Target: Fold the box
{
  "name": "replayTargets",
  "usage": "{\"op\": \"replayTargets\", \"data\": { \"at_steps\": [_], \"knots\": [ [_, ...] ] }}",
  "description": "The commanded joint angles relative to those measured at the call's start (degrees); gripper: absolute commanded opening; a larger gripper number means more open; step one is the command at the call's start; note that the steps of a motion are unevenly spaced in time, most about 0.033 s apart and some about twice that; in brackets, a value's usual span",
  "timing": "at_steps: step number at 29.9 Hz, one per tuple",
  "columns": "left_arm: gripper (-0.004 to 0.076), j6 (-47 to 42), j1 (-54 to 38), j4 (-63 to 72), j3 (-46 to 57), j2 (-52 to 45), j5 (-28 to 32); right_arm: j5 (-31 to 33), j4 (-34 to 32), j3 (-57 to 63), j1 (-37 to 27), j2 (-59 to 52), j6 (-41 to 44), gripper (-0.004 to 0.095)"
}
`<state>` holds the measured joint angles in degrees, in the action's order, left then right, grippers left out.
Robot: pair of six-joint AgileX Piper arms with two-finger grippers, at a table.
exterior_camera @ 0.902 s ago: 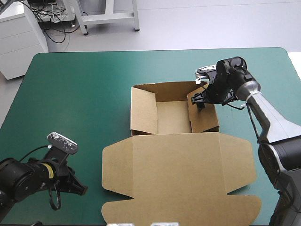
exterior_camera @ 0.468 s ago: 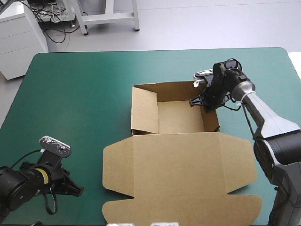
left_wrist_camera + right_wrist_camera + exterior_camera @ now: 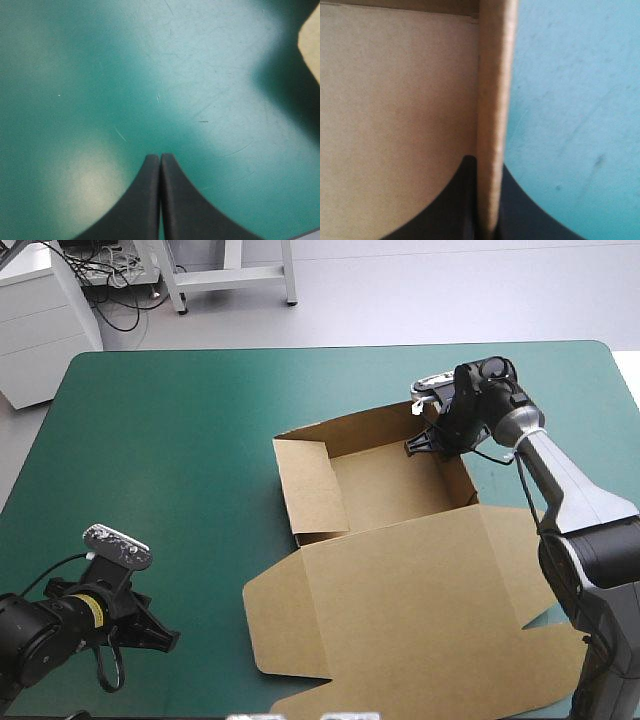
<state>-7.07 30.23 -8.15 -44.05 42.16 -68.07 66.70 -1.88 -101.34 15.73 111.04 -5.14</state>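
The brown box [image 3: 385, 490] stands as an open tray with raised walls, and its lid [image 3: 400, 610] lies flat toward the table's front. My right gripper [image 3: 432, 440] is at the tray's far right corner, shut on the right wall. In the right wrist view that wall's edge [image 3: 492, 100] runs up between the black fingers of the right gripper [image 3: 487, 167], one inside the tray and one outside. My left gripper [image 3: 165, 640] hovers shut over the cover near the front left. It meets in one arch [image 3: 160, 157] with nothing in it, and a corner of the board [image 3: 311, 40] shows ahead.
Bare teal-green cover [image 3: 180, 460] lies between the box and the left gripper. The lid's front right part [image 3: 520, 670] reaches to the table's front edge, close to the right arm's base.
The right gripper has shut on the tray's right wall. The whole box has swung, its lid sliding toward the front right. The left arm drew back a little earlier and now holds still.
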Motion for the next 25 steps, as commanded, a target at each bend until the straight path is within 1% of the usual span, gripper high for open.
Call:
{"op": "replayTargets", "data": {
  "at_steps": [1, 5, 9, 17, 22, 25],
  "knots": [
    [-0.0032, -0.7, 0.2, -0.5, -1.2, -0.1, 1.3, -0.7, -3.8, -5.7, -1.6, -3.2, -3.6, -0.0023],
    [-0.0032, -0.7, 0.2, -0.5, -1.2, -0.1, 1.1, -0.9, -4.1, -10.9, -5.3, -3.2, -4.5, -0.0023],
    [-0.0032, -0.7, 0.2, -0.7, -1.2, -0.1, 1.1, -1.7, -4.2, -13.9, -11.6, -3.2, -4.5, -0.0023],
    [-0.0032, -0.7, 0.2, -1.3, -1.2, -0.1, 0.7, -3.2, -4.0, -14.3, -26.1, -3.1, -4.2, -0.0023],
    [-0.0032, -0.7, 0.2, -2.4, -1.2, -0.1, 0.8, -3.6, -2.1, -14.3, -32.4, -3.0, -4.3, -0.0023],
    [-0.0032, -0.7, 0.2, -2.3, -1.2, -0.1, 0.8, -3.4, -1.5, -14.2, -35.0, -1.9, -4.5, -0.0023]
  ]
}}
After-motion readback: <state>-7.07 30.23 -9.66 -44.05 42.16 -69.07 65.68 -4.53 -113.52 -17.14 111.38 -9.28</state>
